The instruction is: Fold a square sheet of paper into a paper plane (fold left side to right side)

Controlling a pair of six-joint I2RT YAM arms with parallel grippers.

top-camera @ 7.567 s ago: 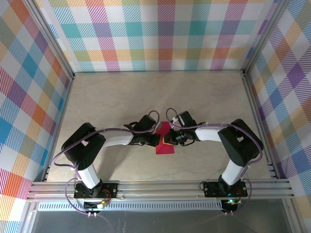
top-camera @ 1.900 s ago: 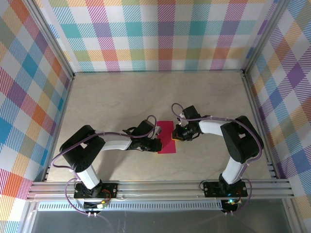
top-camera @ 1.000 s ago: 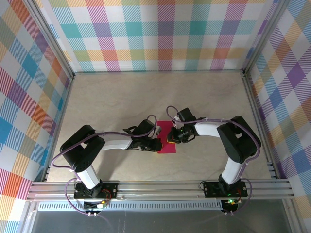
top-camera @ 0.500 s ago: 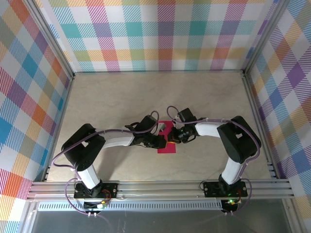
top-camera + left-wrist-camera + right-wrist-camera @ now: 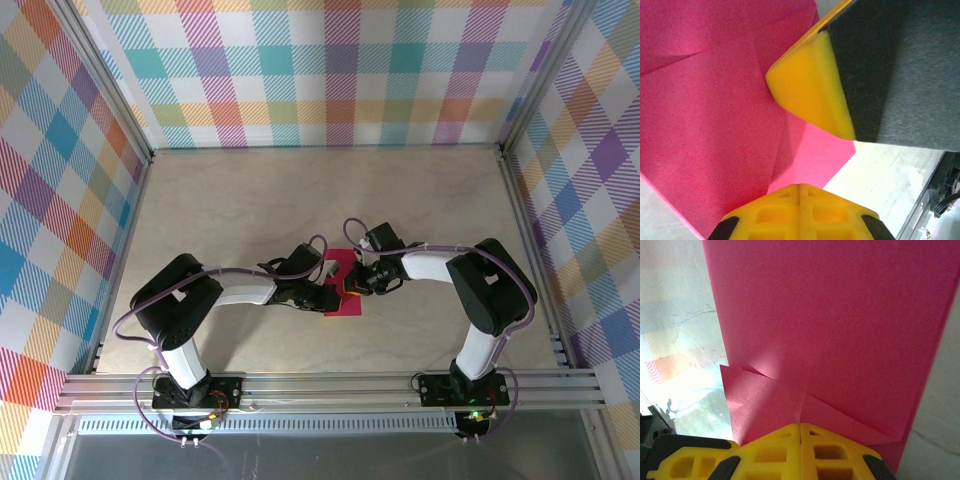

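Sitting shut on the folded pink paper (image 5: 345, 308) near the middle of the table (image 5: 240, 200), the right gripper (image 5: 351, 286) has slid left since two seconds ago, meeting the shut left gripper (image 5: 331, 295)

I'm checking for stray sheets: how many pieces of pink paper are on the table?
1. The pink sheet lies near the middle of the table, partly folded, with creases showing in both wrist views. A second sheet directly beneath it would be hidden.
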